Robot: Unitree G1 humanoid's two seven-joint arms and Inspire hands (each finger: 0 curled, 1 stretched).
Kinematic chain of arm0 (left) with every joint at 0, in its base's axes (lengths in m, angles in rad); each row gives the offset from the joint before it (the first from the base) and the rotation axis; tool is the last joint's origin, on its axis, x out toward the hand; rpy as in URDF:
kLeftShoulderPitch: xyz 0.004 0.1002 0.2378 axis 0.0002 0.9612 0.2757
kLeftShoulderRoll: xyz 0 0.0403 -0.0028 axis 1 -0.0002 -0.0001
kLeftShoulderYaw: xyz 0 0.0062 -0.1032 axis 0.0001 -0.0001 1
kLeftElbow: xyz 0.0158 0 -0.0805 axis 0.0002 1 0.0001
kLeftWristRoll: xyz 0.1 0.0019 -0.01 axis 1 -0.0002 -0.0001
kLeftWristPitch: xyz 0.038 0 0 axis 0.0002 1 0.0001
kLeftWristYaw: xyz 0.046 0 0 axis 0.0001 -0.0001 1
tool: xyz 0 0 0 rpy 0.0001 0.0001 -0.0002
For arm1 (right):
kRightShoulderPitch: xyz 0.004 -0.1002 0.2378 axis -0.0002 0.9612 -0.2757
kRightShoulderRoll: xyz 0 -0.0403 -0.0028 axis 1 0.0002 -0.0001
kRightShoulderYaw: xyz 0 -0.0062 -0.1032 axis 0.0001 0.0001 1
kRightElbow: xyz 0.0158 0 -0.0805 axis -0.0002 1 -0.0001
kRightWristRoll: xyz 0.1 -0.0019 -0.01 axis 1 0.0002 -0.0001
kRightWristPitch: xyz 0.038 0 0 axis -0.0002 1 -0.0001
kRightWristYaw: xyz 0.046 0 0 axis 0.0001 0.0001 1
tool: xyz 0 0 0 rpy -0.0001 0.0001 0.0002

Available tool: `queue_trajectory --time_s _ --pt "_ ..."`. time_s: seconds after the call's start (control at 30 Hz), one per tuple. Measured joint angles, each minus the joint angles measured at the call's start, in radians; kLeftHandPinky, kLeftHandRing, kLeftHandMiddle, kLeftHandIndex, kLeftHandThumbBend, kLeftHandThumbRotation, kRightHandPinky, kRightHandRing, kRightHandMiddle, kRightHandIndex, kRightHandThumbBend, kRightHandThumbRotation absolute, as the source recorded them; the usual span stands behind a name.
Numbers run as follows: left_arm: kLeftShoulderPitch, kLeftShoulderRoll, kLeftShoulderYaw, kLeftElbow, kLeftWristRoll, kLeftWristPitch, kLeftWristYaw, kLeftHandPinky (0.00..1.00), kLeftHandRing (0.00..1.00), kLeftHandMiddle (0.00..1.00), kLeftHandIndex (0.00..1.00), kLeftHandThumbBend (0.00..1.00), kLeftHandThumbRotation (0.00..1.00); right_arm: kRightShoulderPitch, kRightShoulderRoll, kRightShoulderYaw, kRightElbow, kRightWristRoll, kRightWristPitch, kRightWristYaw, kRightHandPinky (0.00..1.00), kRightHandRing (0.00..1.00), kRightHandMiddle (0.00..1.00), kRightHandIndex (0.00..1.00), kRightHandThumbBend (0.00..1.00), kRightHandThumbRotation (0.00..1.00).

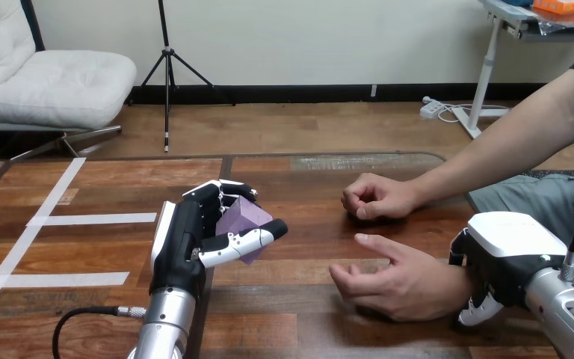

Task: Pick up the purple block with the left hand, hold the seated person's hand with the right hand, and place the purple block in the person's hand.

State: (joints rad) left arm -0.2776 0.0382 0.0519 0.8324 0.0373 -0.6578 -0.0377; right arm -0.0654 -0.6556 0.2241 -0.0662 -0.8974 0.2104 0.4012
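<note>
My left hand (187, 243) is raised over the wooden table (299, 318) left of the middle, fingers and thumb curled round the purple block (244, 218). The person's hand (392, 280) lies low on the table to the right of it, fingers loosely bent and pointing left, a gap between it and the block. My right hand (502, 258) sits on that hand's wrist at the right, with its fingers wrapped down round the wrist. The person's other hand (377, 198) rests further back as a loose fist.
White tape strips (93, 219) mark the table's left part. The person's forearm (508, 142) slants in from the upper right to the fist. Bare wood lies between my left hand and the person's near hand.
</note>
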Motion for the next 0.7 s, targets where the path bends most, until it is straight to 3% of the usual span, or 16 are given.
queue_trajectory --time_s 0.7 --pt "0.0 -0.001 -0.002 0.0 0.008 0.0 0.004 0.33 0.39 0.48 0.49 0.86 0.11 -0.004 0.0 -0.003 0.0 0.019 -0.025 -0.008 0.34 0.42 0.49 0.5 0.71 0.0"
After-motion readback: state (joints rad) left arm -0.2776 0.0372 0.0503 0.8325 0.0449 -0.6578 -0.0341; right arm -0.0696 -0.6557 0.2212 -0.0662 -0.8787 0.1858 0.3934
